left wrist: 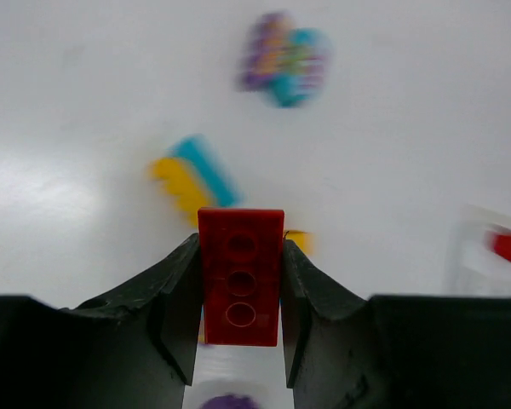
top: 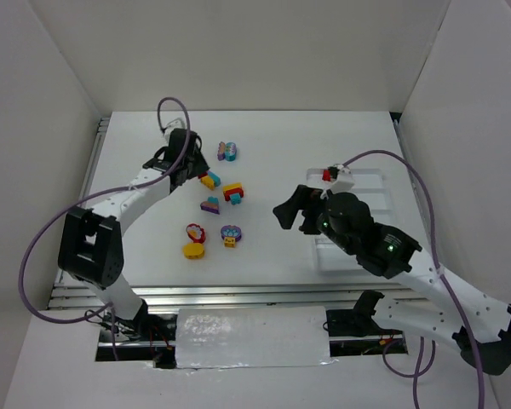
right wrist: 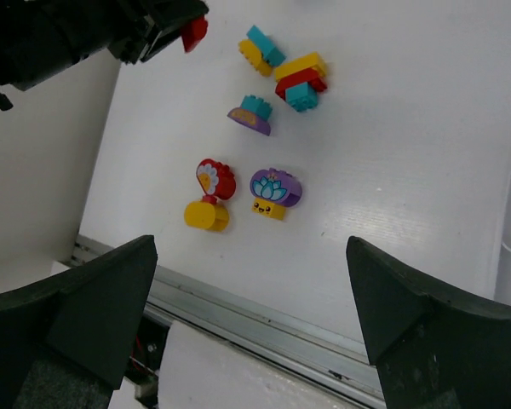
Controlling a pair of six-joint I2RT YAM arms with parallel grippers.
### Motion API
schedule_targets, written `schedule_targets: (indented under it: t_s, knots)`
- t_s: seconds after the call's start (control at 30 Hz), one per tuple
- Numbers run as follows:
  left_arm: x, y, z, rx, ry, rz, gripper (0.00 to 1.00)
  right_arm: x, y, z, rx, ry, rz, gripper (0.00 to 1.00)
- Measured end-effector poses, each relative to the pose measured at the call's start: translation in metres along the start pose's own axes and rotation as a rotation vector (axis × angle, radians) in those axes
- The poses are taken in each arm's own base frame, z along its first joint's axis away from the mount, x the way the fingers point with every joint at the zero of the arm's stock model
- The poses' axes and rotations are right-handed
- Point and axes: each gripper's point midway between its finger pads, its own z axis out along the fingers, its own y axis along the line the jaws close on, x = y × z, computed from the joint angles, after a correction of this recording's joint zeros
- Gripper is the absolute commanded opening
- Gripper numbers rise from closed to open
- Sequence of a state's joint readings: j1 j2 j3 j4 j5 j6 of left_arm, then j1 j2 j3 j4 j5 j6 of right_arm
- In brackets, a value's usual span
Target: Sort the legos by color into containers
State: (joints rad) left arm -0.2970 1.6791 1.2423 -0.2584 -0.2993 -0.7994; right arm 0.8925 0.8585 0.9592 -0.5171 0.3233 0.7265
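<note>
We see our left tool [left wrist: 240, 256] clenched on a red brick [left wrist: 240, 285] over the worktop [top: 281, 145], our right tool [right wrist: 249, 256] spread wide, holding nothing.

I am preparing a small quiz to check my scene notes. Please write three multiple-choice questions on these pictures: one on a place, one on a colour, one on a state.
1. Where on the table does the white tray lie?
A) at the left edge
B) on the right side, by the right arm
C) in the middle, among the bricks

2. What colour is the brick between the left fingers?
A) teal
B) purple
C) red

3. How are the right fingers?
A) wide apart, holding nothing
B) shut on a yellow brick
C) shut on the tray's rim

Answers: 1 B, the top view shows the tray partly under the right arm; 2 C, the left wrist view shows a red brick clamped there; 3 A, the right wrist view shows only table and loose bricks between them.
</note>
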Motion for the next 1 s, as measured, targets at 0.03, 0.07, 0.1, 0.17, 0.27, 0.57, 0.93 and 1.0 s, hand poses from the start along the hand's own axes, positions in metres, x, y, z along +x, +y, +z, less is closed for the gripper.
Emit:
schedule_targets:
  t_s: [0.03,0.07,0.1,0.17,0.27,0.57,0.93,1.0]
  knots:
    - [-0.005,-0.037,-0.013,0.126,-0.030,0.047,0.00,-0.006,-0.003,-0.007,0.009,-0.028,0.020,1.00]
    - [-0.011,-0.070,-0.025,0.233,-0.058,0.089,0.00,-0.013,-0.006,-0.015,0.013,-0.056,0.039,1.00]
    - [-0.009,-0.109,-0.037,0.354,-0.067,0.147,0.00,-0.018,-0.008,-0.021,0.015,-0.078,0.055,0.99]
    - [-0.006,-0.184,-0.057,0.586,-0.102,0.259,0.00,-0.026,-0.012,-0.036,0.009,-0.115,0.078,1.00]
    - [0.021,-0.270,-0.070,0.840,-0.126,0.428,0.00,-0.032,-0.016,-0.056,-0.012,-0.143,0.107,1.00]
    - [0.151,-0.368,0.004,1.094,-0.047,0.668,0.03,-0.028,-0.018,-0.088,-0.095,-0.126,0.131,1.00]
    - [0.150,-0.378,0.017,1.064,-0.154,0.710,0.30,-0.024,-0.019,-0.107,-0.147,-0.119,0.137,0.99]
    - [0.151,-0.377,0.018,1.058,-0.160,0.709,0.44,-0.024,-0.020,-0.107,-0.147,-0.119,0.133,0.99]
